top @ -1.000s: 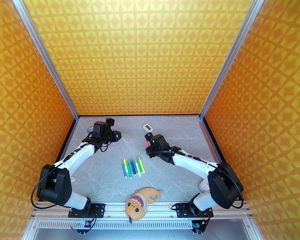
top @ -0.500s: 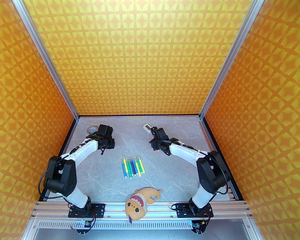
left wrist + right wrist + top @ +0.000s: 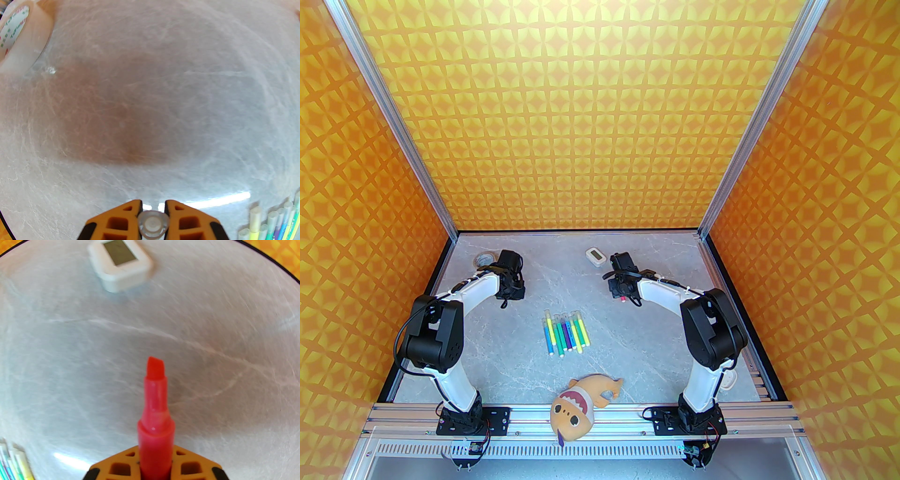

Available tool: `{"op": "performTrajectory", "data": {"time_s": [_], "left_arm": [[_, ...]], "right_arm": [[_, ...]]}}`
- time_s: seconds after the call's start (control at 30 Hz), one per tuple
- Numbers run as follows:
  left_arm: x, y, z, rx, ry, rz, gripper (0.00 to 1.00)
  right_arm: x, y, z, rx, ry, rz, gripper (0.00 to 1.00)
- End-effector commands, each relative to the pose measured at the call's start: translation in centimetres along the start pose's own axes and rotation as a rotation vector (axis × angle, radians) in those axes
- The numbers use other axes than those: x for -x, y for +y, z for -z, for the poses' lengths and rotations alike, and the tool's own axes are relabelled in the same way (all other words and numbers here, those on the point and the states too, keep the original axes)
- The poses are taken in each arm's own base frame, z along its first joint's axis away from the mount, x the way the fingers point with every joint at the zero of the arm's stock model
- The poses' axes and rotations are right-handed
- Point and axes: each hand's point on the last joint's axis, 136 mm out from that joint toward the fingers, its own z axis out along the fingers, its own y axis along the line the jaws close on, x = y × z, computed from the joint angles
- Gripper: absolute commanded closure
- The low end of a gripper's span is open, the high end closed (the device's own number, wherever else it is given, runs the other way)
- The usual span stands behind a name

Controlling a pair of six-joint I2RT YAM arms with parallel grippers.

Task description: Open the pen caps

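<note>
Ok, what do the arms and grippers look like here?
The left arm and right arm have white shells, bulky black joints and looping black cables, on black base plates. The left gripper and right gripper have orange fingers with cut-out cells and black edges.
</note>
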Motion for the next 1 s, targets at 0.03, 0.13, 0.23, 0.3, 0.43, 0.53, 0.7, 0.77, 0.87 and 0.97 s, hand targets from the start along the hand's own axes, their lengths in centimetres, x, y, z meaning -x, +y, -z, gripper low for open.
{"op": "performTrajectory", "data": {"time_s": [0.03, 0.13, 0.23, 0.3, 0.43, 0.53, 0.7, 0.77, 0.87, 0.97], "left_arm": [[-0.4, 1.5, -0.6, 0.035, 0.027, 0.021, 1.0], [-0.7, 2.1, -1.0, 0.041, 0.037, 0.039, 1.0], [-1.1, 2.6, -1.4, 0.049, 0.053, 0.058, 1.0], [-1.3, 2.9, -1.6, 0.054, 0.063, 0.067, 1.0], [-1.8, 3.2, -2.0, 0.058, 0.081, 0.069, 1.0], [-2.1, 3.5, -2.3, 0.063, 0.094, 0.074, 1.0], [-2.4, 3.7, -3.0, 0.066, 0.113, 0.08, 0.98], [-2.6, 3.8, -3.2, 0.067, 0.12, 0.081, 0.98], [-2.8, 3.8, -3.5, 0.069, 0.129, 0.079, 0.98], [-3.0, 3.7, -3.8, 0.069, 0.14, 0.077, 0.97]], "right_arm": [[-0.6, -0.6, -0.9, -0.024, 0.038, -0.035, 0.95], [-0.9, -0.8, -1.4, -0.029, 0.049, -0.045, 0.94], [-1.1, -1.0, -1.7, -0.035, 0.056, -0.054, 0.93], [-1.2, -1.4, -1.8, -0.057, 0.052, -0.067, 0.92], [-1.3, -1.8, -2.1, -0.065, 0.055, -0.083, 0.91], [-1.6, -2.0, -2.3, -0.071, 0.064, -0.089, 0.9], [-1.8, -2.1, -2.6, -0.073, 0.069, -0.094, 0.88], [-1.8, -2.2, -2.7, -0.077, 0.071, -0.095, 0.88], [-2.0, -2.3, -2.9, -0.078, 0.076, -0.099, 0.88], [-2.2, -2.4, -3.1, -0.08, 0.084, -0.105, 0.88]]}}
